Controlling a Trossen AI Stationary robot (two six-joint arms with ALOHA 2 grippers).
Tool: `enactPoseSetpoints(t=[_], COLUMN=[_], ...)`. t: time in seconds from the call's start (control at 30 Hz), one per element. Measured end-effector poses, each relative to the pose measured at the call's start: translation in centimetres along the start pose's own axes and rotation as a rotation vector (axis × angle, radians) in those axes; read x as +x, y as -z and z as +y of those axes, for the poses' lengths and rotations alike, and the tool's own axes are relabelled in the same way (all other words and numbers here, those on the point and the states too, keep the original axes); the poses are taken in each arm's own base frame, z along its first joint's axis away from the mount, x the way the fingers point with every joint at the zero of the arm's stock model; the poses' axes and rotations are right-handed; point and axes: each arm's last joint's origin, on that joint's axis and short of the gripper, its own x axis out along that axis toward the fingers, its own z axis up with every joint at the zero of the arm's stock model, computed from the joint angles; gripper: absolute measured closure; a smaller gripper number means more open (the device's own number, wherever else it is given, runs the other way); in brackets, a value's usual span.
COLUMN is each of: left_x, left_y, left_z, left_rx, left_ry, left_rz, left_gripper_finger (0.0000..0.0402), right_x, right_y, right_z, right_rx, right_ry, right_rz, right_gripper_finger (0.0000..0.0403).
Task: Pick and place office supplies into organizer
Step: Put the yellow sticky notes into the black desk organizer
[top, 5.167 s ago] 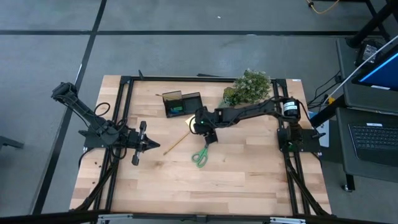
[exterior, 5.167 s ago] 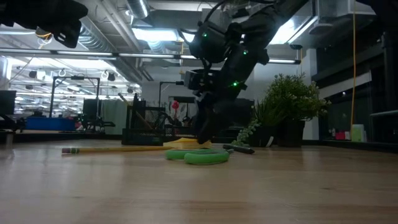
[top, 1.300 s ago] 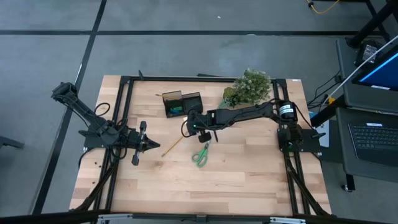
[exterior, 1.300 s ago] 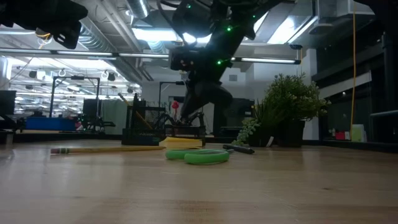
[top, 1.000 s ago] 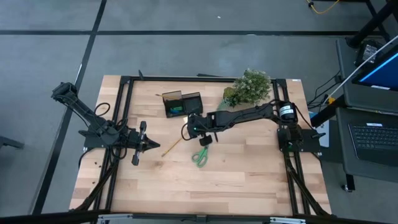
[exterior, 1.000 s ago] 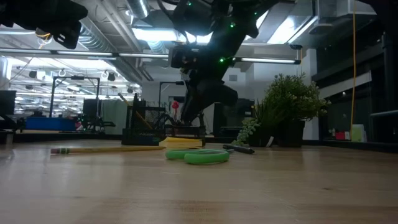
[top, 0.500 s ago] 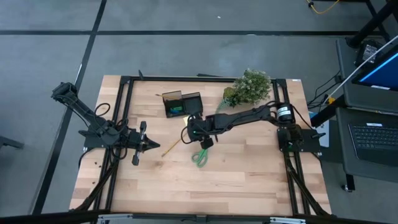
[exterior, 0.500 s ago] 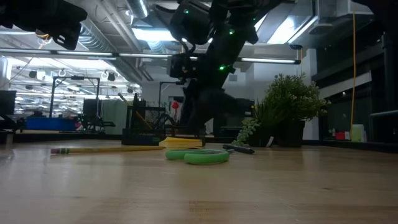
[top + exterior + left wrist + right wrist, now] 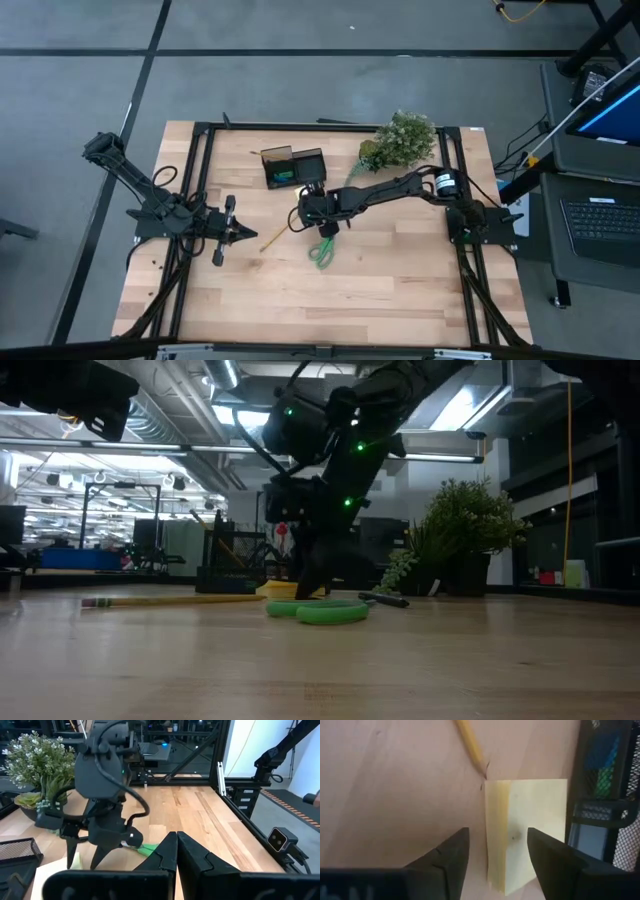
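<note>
Right wrist view: shows only the sharpened end of the wooden pencil (image 9: 470, 750), the rest cut by the picture's edge. Loses one side of the organizer (image 9: 607, 795) the same way. Covers one strip of the yellow sticky-note pad (image 9: 527, 830) with a finger of the right hand (image 9: 497, 840).

From above: buries part of that pad under the right hand. Hides the blade end of the green-handled scissors (image 9: 322, 252) there too. Cannot tell what the green and blue bits inside the organizer are: too small.

At surface height: gives scissors and pad only edge-on.
</note>
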Motion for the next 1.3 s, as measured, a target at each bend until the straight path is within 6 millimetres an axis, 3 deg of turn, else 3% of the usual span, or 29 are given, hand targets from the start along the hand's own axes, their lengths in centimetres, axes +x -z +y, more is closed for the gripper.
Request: enactPoseSetpoints(t=[0.53, 1.07, 1.3], left_x=[0.0, 0.0, 0.0], left_y=[0.1, 0.1, 0.1], left_z=[0.0, 0.0, 0.0], left_rx=[0.003, 0.003, 0.004], left_ry=[-0.001, -0.001, 0.0], left_rz=[0.005, 0.005, 0.005], left_gripper_finger=[0.04, 0.04, 0.0399], right_x=[0.6, 0.6, 1.1], right_y=[-0.2, -0.3, 0.3], right_z=[-0.4, -0.3, -1.3], right_rx=[0.027, 0.026, 0.076], right_ry=[0.17, 0.093, 0.122], right_rz=[0.034, -0.009, 0.016], right_gripper_finger=[0.0223, 0.0228, 0.0228])
